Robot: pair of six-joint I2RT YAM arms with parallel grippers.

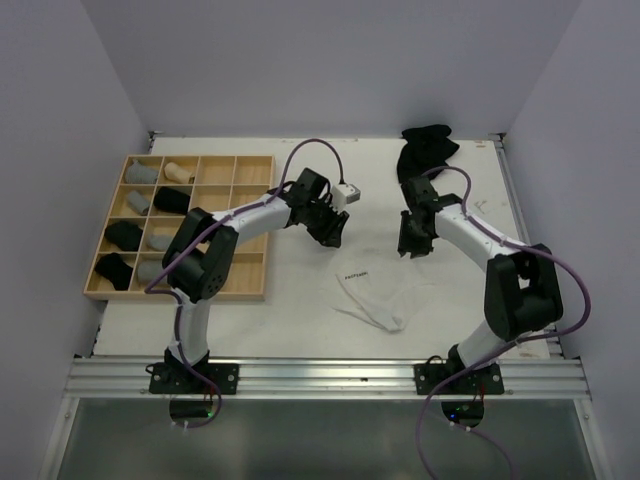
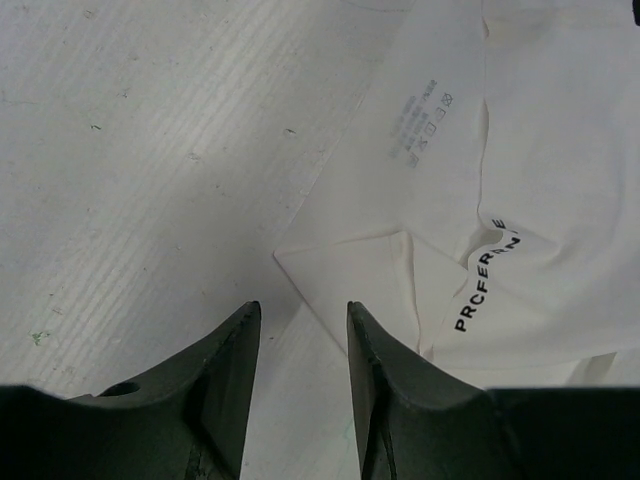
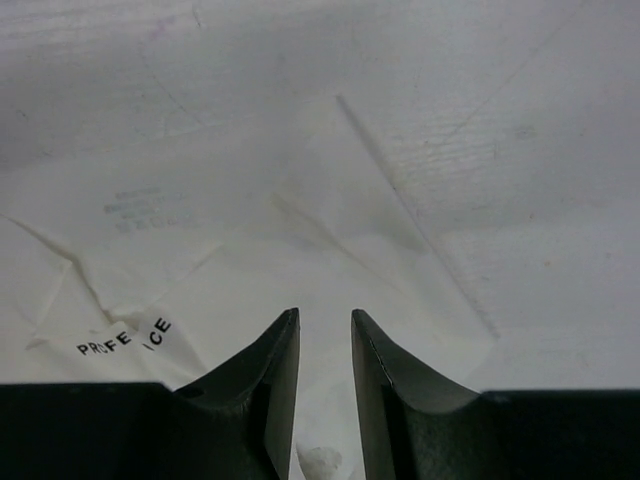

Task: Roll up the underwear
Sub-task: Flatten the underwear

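Observation:
A white underwear (image 1: 375, 295) with a black-lettered waistband lies flat and creased on the table, in front of both grippers. My left gripper (image 1: 331, 231) hovers above its far left side, open and empty; in the left wrist view the gripper (image 2: 300, 312) points at the table just beside a folded corner of the white underwear (image 2: 470, 190). My right gripper (image 1: 413, 243) hangs over the far right part, open with a narrower gap. In the right wrist view that gripper (image 3: 325, 316) is above the underwear (image 3: 250, 250) and holds nothing.
A pile of black underwear (image 1: 426, 150) lies at the back right corner. The wooden grid tray (image 1: 200, 158) sits at the left with several rolled pieces, such as a grey one (image 1: 143, 173), a beige one (image 1: 179, 171) and a black one (image 1: 124, 235). Walls close three sides.

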